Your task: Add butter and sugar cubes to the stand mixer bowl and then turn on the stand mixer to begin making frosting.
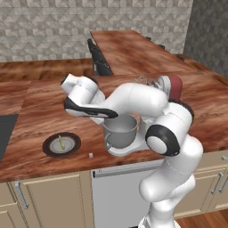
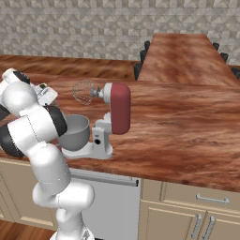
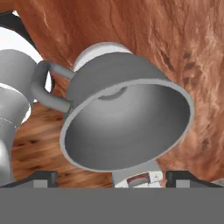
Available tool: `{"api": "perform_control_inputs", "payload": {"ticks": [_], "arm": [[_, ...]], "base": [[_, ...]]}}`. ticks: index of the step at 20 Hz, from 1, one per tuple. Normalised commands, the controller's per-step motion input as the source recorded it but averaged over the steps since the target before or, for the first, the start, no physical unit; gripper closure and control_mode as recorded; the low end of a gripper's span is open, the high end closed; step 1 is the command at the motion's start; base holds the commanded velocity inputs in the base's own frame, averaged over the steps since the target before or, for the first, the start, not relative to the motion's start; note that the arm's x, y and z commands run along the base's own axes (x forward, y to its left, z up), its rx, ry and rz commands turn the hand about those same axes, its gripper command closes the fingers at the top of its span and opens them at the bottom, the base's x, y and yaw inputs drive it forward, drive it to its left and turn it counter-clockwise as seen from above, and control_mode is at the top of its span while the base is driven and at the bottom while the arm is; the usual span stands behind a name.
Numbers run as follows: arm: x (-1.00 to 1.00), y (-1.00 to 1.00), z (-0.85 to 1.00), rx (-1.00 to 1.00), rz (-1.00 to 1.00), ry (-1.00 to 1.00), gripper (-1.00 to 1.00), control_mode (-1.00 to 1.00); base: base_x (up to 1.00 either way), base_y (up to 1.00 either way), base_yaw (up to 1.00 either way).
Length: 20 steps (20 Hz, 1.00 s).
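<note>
The grey metal stand mixer bowl (image 3: 127, 127) sits on the stand mixer's (image 2: 119, 108) pale base, handle (image 3: 43, 85) to the left in the hand view. What shows of its inside is bare. The dark red head is raised, with the whisk (image 2: 83, 91) above the bowl (image 1: 120, 129). My gripper (image 3: 109, 179) hangs open up and to the left of the bowl, its tips wide apart with nothing held. The butter (image 1: 61, 142), a pale yellow stick, lies on a dark round plate (image 1: 49, 147) left of the bowl. A sugar cube (image 1: 90, 155) rests on the counter near the front edge.
The wooden counter (image 1: 35, 111) runs left and right, with a second counter arm (image 2: 187, 51) reaching back. A dark cooktop corner (image 1: 5, 129) lies at the far left. Cabinets and a dishwasher front (image 1: 116, 191) stand below the counter edge.
</note>
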Motion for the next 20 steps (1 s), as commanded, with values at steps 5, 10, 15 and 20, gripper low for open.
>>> {"api": "perform_control_inputs", "payload": {"ticks": [5, 10, 15, 20], "arm": [[-0.86, 0.66, 0.5, 0.0, 0.11, 0.05, -1.0, -1.0], [-0.49, 0.73, 0.0, 0.0, 0.06, 0.07, -1.0, -1.0], [-0.04, 0.49, -0.11, 0.0, 0.0, 0.07, -1.0, -1.0], [0.0, 0.07, -0.34, 0.01, 0.0, 0.02, -1.0, -1.0]], "base": [[0.0, 0.0, 0.0], [0.0, 0.0, 0.0], [0.0, 0.0, 0.0], [0.0, 0.0, 0.0]]}}
